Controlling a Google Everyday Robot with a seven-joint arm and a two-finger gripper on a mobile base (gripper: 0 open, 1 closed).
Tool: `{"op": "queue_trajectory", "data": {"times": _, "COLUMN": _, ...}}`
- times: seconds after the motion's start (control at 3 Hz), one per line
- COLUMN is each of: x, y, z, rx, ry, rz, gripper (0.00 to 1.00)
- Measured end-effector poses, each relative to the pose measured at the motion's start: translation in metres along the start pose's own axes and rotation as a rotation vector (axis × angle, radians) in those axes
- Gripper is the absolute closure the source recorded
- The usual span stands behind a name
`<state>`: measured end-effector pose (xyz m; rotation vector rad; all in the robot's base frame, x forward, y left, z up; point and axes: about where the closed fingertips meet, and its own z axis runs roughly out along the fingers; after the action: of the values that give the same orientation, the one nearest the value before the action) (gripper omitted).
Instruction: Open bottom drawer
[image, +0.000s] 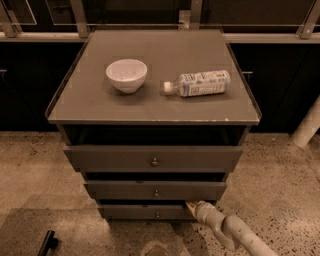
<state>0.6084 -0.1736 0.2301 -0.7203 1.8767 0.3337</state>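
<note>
Gripper (191, 205) hovering at the bottom drawer (135, 212)
It is sitting by the front's upper right end, likely to pull; its openness cannot be told.

The gripper (193, 206) is at the top right corner of the bottom drawer (135, 212) front. A white bowl (126, 75) and a bottle (200, 83) on its side rest mid-surface on the cabinet top (150, 106).

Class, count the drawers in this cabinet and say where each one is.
3. The top drawer is highest, the middle drawer below it, the bottom drawer lowest, with the claw at its right end. None looks hidden.
</note>
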Motion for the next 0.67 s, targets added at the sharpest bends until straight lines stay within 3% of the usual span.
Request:
{"op": "queue_trajectory", "data": {"times": 0.33, "x": 0.005, "y": -0.015, "z": 0.010, "rx": 0.031, "ry": 0.020, "rz": -0.010, "gripper": 1.00}}
{"op": "queue_trajectory", "data": {"times": 0.67, "x": 0.016, "y": -0.022, "z": 0.013, "rx": 0.060, "ry": 0.036, "rz": 0.020, "gripper": 1.00}}
